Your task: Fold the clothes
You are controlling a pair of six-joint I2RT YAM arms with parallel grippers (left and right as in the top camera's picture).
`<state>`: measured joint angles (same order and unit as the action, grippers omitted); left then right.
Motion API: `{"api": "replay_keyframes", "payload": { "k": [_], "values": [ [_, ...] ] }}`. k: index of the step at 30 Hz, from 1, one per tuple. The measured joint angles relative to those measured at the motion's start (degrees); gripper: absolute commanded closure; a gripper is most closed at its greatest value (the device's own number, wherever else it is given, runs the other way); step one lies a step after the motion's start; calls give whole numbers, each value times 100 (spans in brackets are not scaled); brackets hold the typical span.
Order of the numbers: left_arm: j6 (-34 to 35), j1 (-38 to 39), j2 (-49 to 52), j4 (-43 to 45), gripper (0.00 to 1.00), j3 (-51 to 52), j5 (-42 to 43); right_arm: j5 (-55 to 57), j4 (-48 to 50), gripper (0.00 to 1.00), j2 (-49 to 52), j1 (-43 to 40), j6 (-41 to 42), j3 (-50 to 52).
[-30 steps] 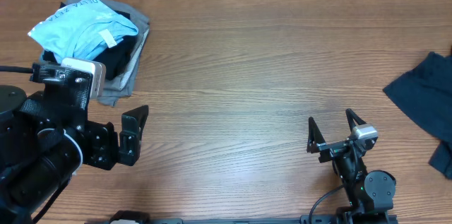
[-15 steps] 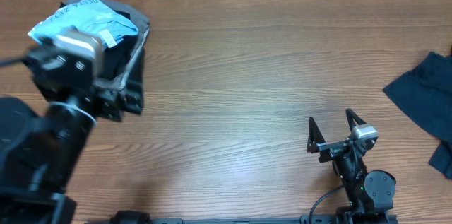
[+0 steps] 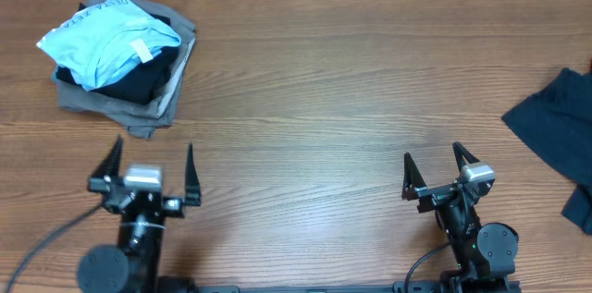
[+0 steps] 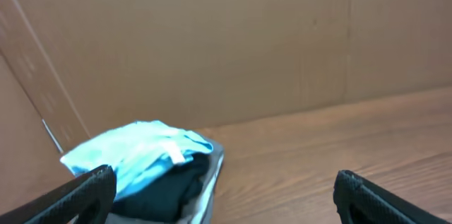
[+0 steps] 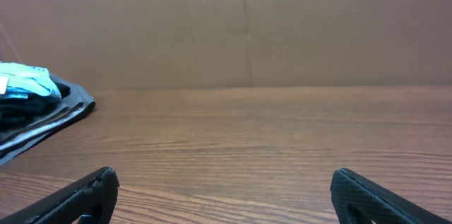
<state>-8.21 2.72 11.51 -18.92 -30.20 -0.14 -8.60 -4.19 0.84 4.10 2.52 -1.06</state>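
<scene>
The clothes sit in a folded stack at the table's far left, with a light blue T-shirt (image 3: pixel 104 38) on top of a black one (image 3: pixel 134 80) and a grey one (image 3: pixel 162 99). In the left wrist view the light blue T-shirt (image 4: pixel 134 157) lies ahead on the left. My left gripper (image 3: pixel 153 150) (image 4: pixel 224 174) stands open and empty near the front edge, well short of the stack. A dark navy garment (image 3: pixel 560 131) lies crumpled at the right edge. My right gripper (image 3: pixel 432 154) (image 5: pixel 224 176) is open and empty over bare wood at the front right.
The wooden table (image 3: pixel 324 99) runs between the stack and the navy garment. A brown cardboard wall (image 5: pixel 247 26) closes off the far side. In the right wrist view the stack (image 5: pixel 32 107) shows far off at the left.
My left arm has come down from high above the front left, its gripper still open. The right arm has not moved.
</scene>
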Motion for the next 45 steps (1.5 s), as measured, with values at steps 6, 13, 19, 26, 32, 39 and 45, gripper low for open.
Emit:
{"api": "replay_keyframes", "payload": {
  "k": [6,13,19,26,32,39,45],
  "values": [
    [0,0,-981,866,0,1502,-68,0,2,0,0,0,2,0],
    [4,0,-1058,2382,0,2793,-81,0,0,0,0,0,0,0],
    [4,0,-1062,1620,0,2970,-96,0,4,0,0,0,-2,0],
    [4,0,-1060,1449,0,2973,-101,0,4,0,0,0,0,0],
    [4,0,-1060,1449,0,2973,-101,0,4,0,0,0,-2,0],
    [4,0,-1060,1449,0,2973,-101,0,2,0,0,0,0,0],
    [4,0,-1060,1449,0,2970,-98,0,4,0,0,0,0,0]
  ]
}}
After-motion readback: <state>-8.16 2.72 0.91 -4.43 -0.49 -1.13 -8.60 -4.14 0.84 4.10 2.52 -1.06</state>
